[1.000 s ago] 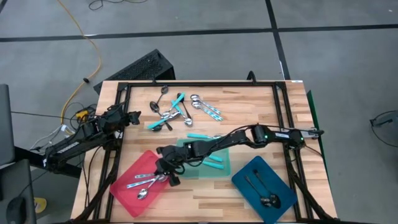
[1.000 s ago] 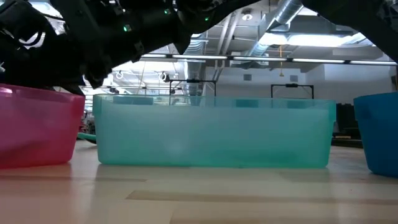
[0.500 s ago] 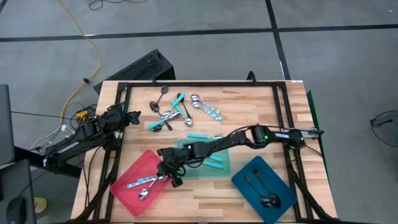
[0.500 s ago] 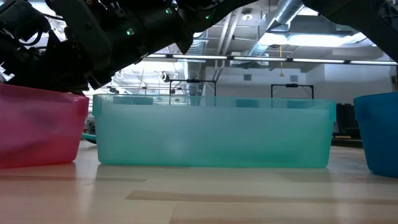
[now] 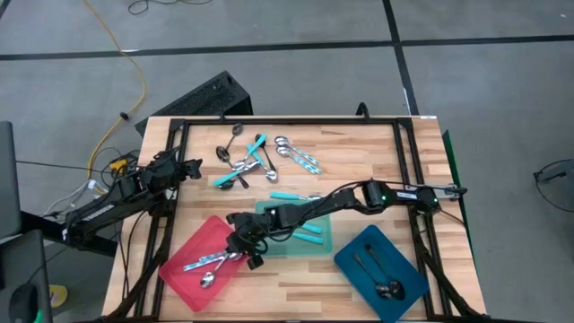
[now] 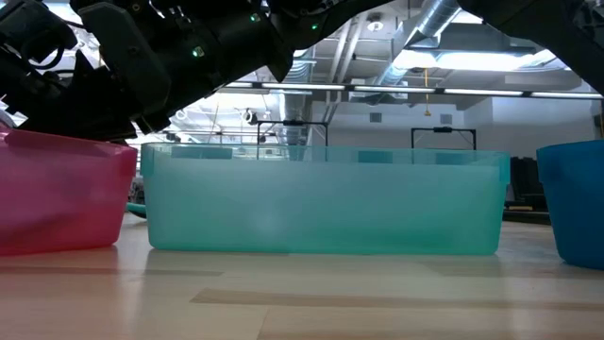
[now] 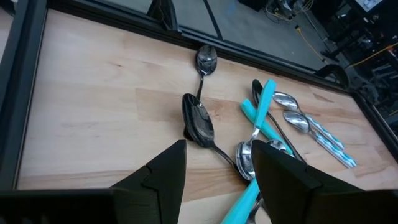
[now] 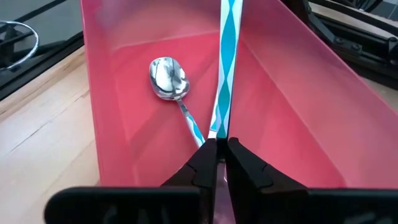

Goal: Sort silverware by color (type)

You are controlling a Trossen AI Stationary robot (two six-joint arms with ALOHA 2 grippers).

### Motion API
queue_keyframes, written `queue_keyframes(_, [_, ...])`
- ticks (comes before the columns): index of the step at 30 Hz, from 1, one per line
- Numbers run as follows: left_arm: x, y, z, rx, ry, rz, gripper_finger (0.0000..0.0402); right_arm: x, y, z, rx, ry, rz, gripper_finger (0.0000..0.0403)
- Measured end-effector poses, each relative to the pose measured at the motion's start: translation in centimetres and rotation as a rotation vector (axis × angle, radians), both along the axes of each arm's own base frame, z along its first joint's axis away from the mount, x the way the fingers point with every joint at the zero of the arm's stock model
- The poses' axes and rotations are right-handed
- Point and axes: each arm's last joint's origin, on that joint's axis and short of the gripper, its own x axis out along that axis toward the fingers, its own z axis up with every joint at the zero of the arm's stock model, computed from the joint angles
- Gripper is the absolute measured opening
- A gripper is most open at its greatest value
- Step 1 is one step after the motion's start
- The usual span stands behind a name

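Observation:
My right gripper [image 5: 244,254] reaches across the table over the red tray [image 5: 184,283] and is starting to let go of a spoon with a turquoise-and-white striped handle [image 8: 225,68]. Another striped-handled spoon [image 8: 168,78] lies on the red tray's floor. My left gripper [image 5: 188,167] hovers open near the table's left edge. It faces the unsorted pile [image 7: 255,134] of shiny, turquoise-handled and dark spoons [image 5: 249,160] lying on the wood. Turquoise-handled spoons [image 5: 310,233] lie in the teal tray, and dark spoons [image 5: 378,274] in the blue tray. My right gripper has the striped handle near its end [image 8: 217,138] between its two fingers [image 8: 203,163]. The fingers lie along the handle, slanting down into the red tray. The handle runs away from the fingers over the tray floor; whether its far end rests there I cannot tell.
The teal tray [image 6: 321,203] stands mid-table between the red tray [image 6: 57,194] and the blue tray [image 6: 576,198]. A loose turquoise spoon [image 5: 287,196] lies just beyond the teal tray. A black frame [image 5: 287,121] borders the table. Bare wood lies on the far right.
My right gripper has sunk a little lower into the red tray and is starting to let go of the striped spoon. The spoon's far end now lies lower and closer to the other spoons in the tray.

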Motion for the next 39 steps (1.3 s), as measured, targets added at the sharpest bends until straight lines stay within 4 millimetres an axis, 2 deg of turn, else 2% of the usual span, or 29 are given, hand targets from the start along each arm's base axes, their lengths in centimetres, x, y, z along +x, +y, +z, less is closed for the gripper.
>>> queue_keyframes(8, [0.0,0.0,0.0,0.007,0.010,-0.005,0.0167,0.0,0.0,0.0,-0.001,-0.003,-0.006,0.0064])
queue_keyframes(20, [0.0,0.0,0.0,0.015,0.014,0.009,0.0167,0.0,-0.1,0.0,-0.010,-0.004,-0.021,0.0132])
queue_keyframes(27, [0.0,0.0,0.0,0.015,0.014,0.010,0.0167,0.2,-1.0,0.8,-0.005,-0.023,-0.038,0.0148])
queue_keyframes(30, [0.0,0.0,0.0,0.015,0.014,0.010,0.0167,0.5,-1.6,1.9,0.000,-0.019,-0.054,0.0147])
queue_keyframes(36, [0.0,0.0,0.0,0.015,0.014,0.010,0.0167,1.2,-2.9,6.0,0.015,-0.103,-0.078,0.0145])
queue_keyframes(39, [0.0,0.0,0.0,0.013,0.010,0.013,0.0167,1.3,-4.1,8.2,0.008,-0.112,-0.113,0.0145])
